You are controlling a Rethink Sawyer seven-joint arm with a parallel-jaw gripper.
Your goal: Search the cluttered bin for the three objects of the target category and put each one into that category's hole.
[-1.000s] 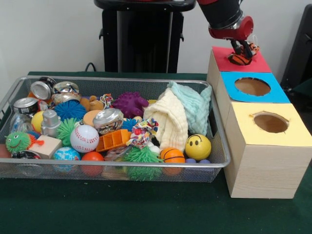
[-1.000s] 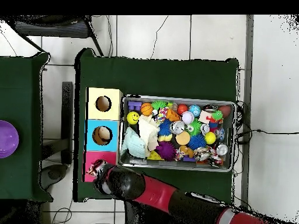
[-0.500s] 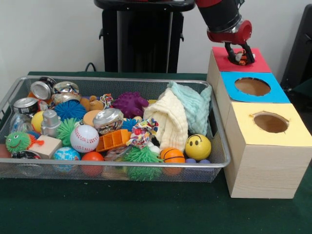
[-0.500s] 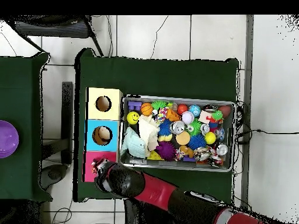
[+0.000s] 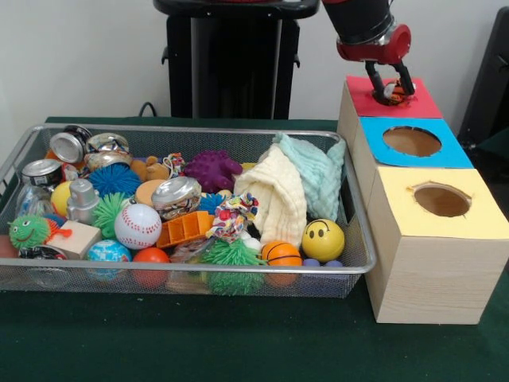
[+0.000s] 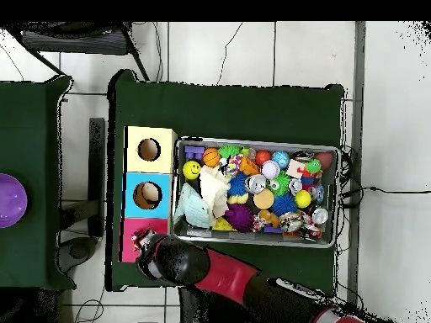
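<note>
My gripper (image 5: pixel 389 81) hangs over the red-topped box (image 5: pixel 417 103) at the back right, with its fingers (image 5: pixel 371 77) spread open. Just below and between them, a small orange-and-black toy (image 5: pixel 389 92) sits in the red top's hole, only partly showing. From overhead the arm's wrist (image 6: pixel 172 259) covers the gripper and most of the red top (image 6: pixel 130 240). The wire bin (image 5: pixel 199 269) is full of balls, cans, cloths and toys.
A blue-topped box (image 5: pixel 411 142) and a yellow-topped box (image 5: pixel 442 199), each with a round hole, stand in a row in front of the red one. Two cloths (image 5: pixel 290 187) are heaped at the bin's right end. A purple bowl (image 6: pixel 10 200) sits on a side table.
The gripper has opened above the red top. The orange-and-black toy it held has been let go and now sits lower in the hole.
</note>
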